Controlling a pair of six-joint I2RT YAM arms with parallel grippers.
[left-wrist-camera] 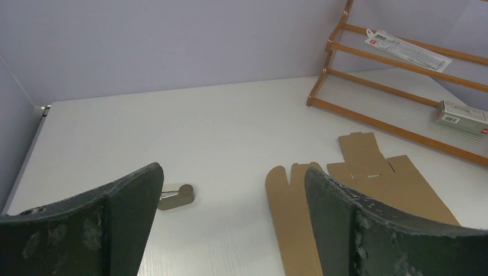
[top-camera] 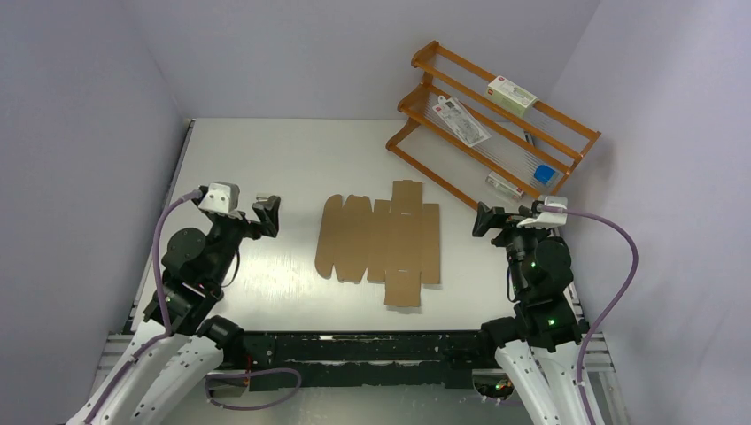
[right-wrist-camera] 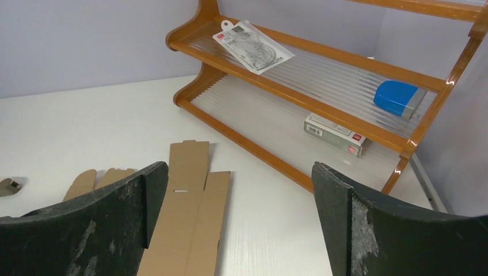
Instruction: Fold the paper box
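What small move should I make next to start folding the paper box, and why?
Probably ease the left pincer toward the scalloped left edge of the paper box. The sheet lies flat and unfolded on the table, untouched. The left pincer and the right pincer both stand open, off to either side of it.

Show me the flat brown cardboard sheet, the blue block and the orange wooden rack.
Flat brown cardboard sheet [top-camera: 381,243]: top view, middle panel.
Blue block [right-wrist-camera: 397,96]: right wrist view, top face.
Orange wooden rack [right-wrist-camera: 322,109]: right wrist view, middle shelf's front rail.
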